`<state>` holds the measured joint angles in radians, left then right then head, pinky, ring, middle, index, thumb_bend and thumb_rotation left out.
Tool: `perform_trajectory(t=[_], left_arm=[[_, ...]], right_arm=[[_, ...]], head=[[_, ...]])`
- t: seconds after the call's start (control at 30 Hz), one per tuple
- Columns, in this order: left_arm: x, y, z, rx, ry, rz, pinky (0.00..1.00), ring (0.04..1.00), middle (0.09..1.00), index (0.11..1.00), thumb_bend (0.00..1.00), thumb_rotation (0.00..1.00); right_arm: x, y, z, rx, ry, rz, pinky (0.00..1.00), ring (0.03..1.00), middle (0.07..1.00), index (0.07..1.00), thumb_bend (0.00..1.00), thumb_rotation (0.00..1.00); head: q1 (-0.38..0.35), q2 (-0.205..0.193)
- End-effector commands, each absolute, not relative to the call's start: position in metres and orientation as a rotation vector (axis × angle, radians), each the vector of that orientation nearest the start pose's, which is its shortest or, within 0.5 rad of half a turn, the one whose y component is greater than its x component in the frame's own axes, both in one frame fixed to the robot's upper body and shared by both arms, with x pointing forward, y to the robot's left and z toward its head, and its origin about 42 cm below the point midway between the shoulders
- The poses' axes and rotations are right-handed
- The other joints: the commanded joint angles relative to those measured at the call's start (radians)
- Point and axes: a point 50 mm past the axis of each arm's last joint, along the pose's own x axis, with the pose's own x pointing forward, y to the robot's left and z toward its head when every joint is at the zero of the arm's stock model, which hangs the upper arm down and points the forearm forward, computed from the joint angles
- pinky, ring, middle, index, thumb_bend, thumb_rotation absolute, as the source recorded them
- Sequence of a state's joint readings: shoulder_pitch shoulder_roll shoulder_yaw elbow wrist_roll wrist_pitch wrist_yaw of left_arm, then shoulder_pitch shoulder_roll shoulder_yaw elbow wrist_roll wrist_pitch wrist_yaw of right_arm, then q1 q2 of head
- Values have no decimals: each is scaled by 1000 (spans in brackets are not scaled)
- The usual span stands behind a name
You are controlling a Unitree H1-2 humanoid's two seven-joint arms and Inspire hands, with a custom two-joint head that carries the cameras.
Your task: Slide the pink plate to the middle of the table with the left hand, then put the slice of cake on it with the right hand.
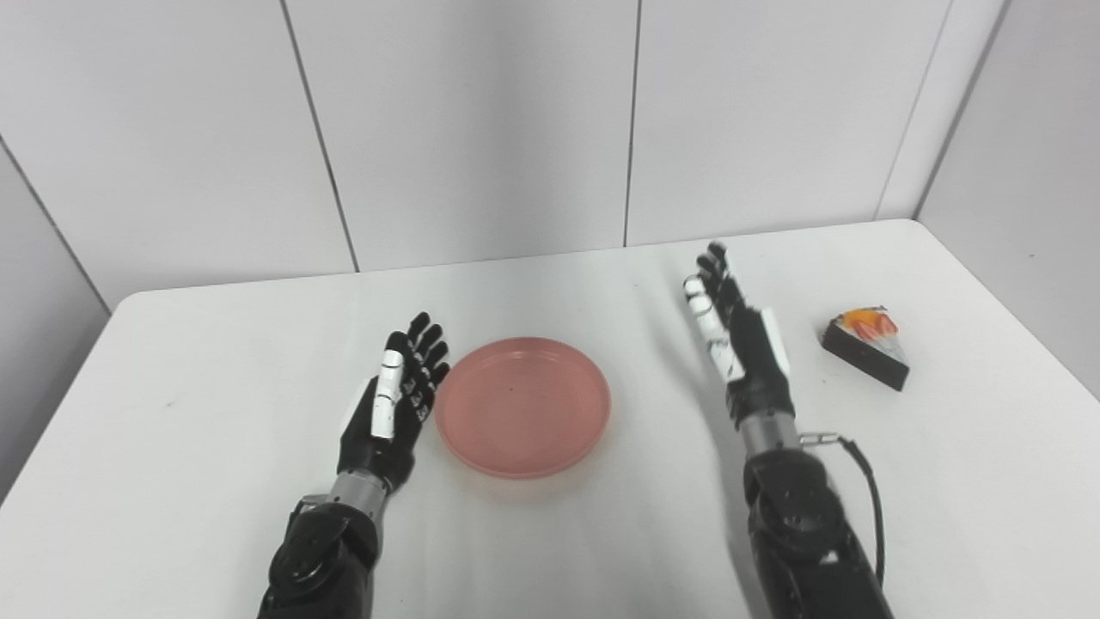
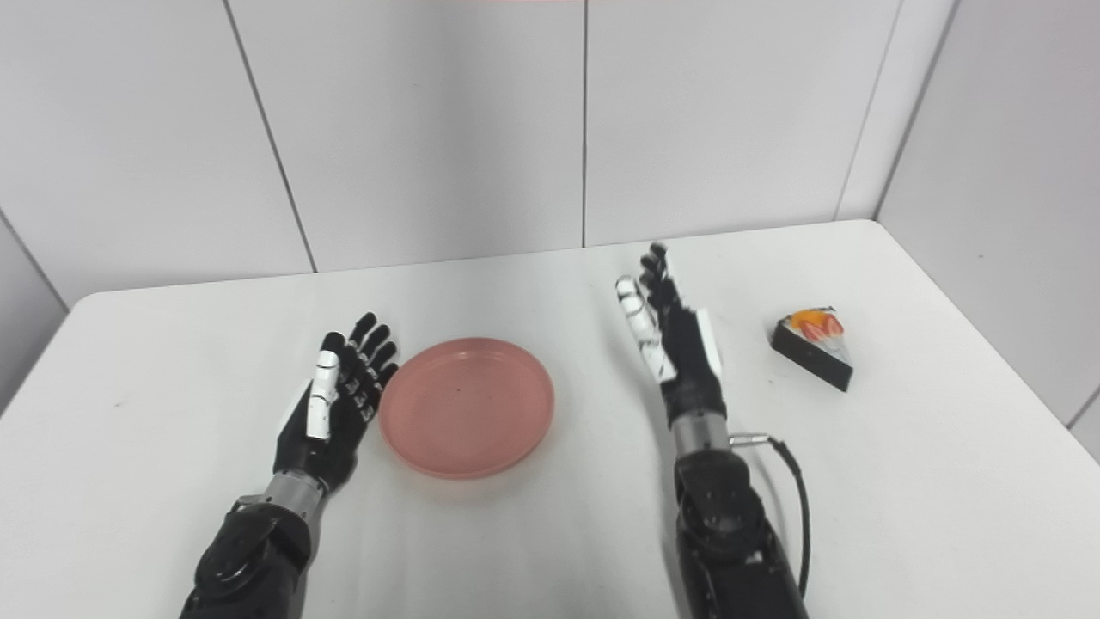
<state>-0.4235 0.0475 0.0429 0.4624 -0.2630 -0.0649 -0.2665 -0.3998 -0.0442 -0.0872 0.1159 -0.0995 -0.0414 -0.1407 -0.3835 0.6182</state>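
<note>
Pink plate (image 1: 523, 406) sits flat at frame centre on the white desk (image 1: 172, 361). My left robot hand (image 1: 391, 400) lies just beside its left rim, fingers spread, holding nothing; can't tell if it touches. Cake slice (image 1: 866, 346) is at right, well apart from the plate. My right robot hand (image 1: 739, 340) is between them, open, empty. Plain white panelled walls (image 1: 473, 129) behind.

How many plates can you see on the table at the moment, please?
1. The pink plate lies near the middle of the table, just beside the open left hand. It is empty; the cake slice sits apart at the right. Nothing seems hidden.
</note>
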Motion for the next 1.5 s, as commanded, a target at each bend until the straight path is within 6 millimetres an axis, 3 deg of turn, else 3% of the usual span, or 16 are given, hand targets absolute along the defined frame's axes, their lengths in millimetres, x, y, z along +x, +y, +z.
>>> perform_trajectory(t=[0.0, 0.33, 0.83, 1.13, 1.4, 1.47], left_arm=[[416, 204, 115, -197, -36, -294, 1000, 1000, 1000, 1000, 712, 1000], [427, 219, 106, -234, -35, -305, 1000, 1000, 1000, 1000, 759, 1000], [425, 222, 109, -242, -43, -295, 1000, 1000, 1000, 1000, 744, 1000], [424, 224, 108, -249, -39, -312, 1000, 1000, 1000, 1000, 740, 1000], [423, 225, 110, -279, -46, -313, 1000, 1000, 1000, 1000, 741, 1000], [422, 225, 109, -285, -50, -310, 1000, 1000, 1000, 1000, 742, 1000]], right_arm=[[410, -228, 236, -141, -413, -189, 877, 866, 898, 971, 563, 660], [416, -255, 261, -380, -385, -307, 841, 863, 873, 902, 668, 511], [408, -308, 285, -563, -261, -445, 805, 873, 887, 873, 691, 376], [407, -331, 288, -682, -178, -533, 718, 850, 893, 879, 729, 356], [412, -337, 279, -744, -121, -553, 651, 803, 887, 870, 746, 269], [415, -337, 273, -770, -108, -549, 676, 819, 884, 869, 750, 260]], head=[[-30, 4], [-137, 4], [-149, -4], [-170, -9], [-193, -13], [-199, -16]])
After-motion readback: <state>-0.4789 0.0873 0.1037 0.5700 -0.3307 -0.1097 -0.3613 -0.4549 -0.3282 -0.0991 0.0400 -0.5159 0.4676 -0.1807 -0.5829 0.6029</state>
